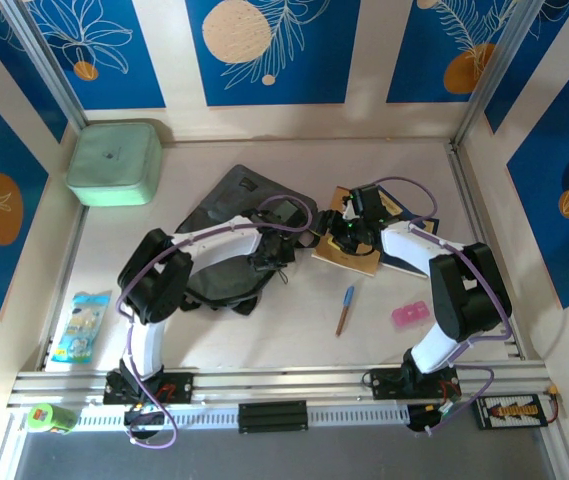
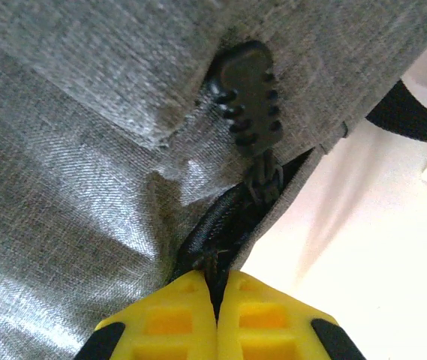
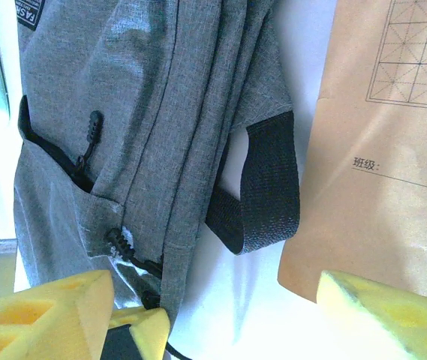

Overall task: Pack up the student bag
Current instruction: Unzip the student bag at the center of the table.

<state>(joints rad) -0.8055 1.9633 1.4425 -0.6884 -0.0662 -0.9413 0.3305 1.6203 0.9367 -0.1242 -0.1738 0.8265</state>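
The left gripper [image 2: 217, 289] is clenched on the black zip [image 2: 221, 225] of the student bag [image 2: 63, 165], probably to pull it open for packing. The right gripper [image 3: 221, 315] hangs released beside the brown exercise book [image 3: 378, 195]. The bag lies mid-desk [image 1: 264, 330].

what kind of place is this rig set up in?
Likely a staged lab booth: blue patterned wall panels enclose a white table, an aluminium mounting rail runs along its near edge, and a student bag and pen lie out as props.
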